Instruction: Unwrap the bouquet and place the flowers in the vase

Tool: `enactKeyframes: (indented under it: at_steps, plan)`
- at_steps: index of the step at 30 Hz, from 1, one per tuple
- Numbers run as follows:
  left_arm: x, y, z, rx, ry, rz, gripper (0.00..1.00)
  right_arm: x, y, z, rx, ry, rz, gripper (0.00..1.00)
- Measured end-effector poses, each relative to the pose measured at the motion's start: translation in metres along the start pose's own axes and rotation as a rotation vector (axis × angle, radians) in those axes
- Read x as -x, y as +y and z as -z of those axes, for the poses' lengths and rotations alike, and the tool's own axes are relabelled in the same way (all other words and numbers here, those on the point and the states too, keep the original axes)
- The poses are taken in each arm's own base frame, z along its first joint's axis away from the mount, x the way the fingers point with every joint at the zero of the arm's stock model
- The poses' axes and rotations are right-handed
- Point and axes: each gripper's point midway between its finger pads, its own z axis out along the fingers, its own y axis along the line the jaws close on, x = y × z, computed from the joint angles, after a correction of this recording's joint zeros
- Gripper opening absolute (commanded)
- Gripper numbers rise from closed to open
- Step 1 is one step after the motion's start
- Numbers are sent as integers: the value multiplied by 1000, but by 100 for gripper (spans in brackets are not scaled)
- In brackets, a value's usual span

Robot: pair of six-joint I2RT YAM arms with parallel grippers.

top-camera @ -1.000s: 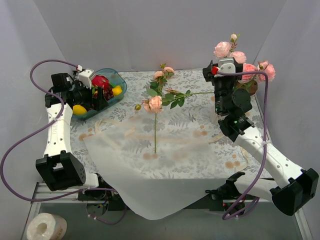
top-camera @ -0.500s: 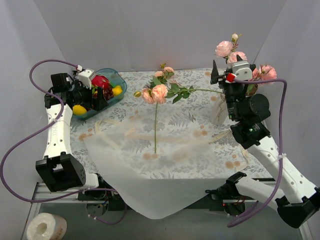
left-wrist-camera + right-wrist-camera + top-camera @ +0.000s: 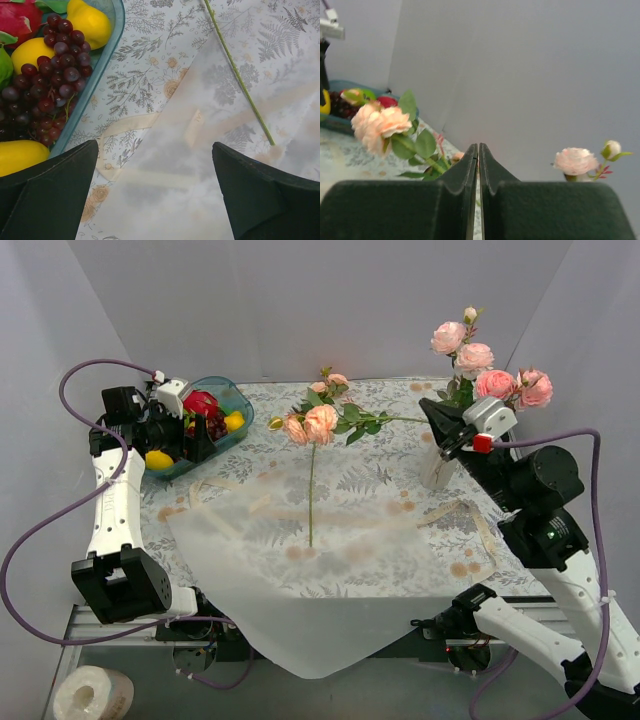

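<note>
The left end effector (image 3: pixel 155 145), spread wide, hangs above translucent paper (image 3: pixel 210 175), a green stem (image 3: pixel 239 75) and a fruit bowl (image 3: pixel 118 15).

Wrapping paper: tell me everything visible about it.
The wrapping paper is a single white, translucent sheet, opened out and lying flat on the patterned tablecloth, whose print shows through it. Its near corner hangs over the table's front edge between the arm bases. One long green stem lies on top of it, and a cream ribbon runs beneath its left edge.
</note>
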Motion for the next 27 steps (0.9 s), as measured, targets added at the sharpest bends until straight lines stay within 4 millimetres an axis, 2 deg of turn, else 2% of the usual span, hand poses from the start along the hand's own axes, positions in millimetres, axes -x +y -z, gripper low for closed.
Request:
enactKeyframes:
  at_steps: [3, 10, 13, 16, 19, 22, 23, 24, 27]
  plan:
    - [-1, -1, 0, -2, 4, 3, 98, -26, 23, 2, 84, 46, -24, 10]
    - [-1, -1, 2, -1, 9, 3, 98, -149, 85, 26, 234, 313, -89, 6]
    - [1, -1, 3, 0, 6, -3, 98, -188, 107, 35, 268, 398, -101, 2]
    - [3, -1, 4, 2, 3, -6, 98, -214, 119, 35, 256, 434, -96, 1]
    - [6, -1, 5, 4, -3, -11, 98, -236, 121, 26, 192, 431, -80, 1]
    - [9, -1, 7, 7, -6, -14, 98, -247, 118, 3, 109, 405, -58, 1]
    - [10, -1, 8, 9, -7, -15, 98, -249, 115, -11, 61, 383, -38, 1]
    - [11, -1, 8, 11, -9, -17, 98, -248, 119, -15, 64, 374, -36, 1]
    - [11, 0, 10, 16, -5, -18, 98, -247, 129, -45, 20, 329, 5, 1]
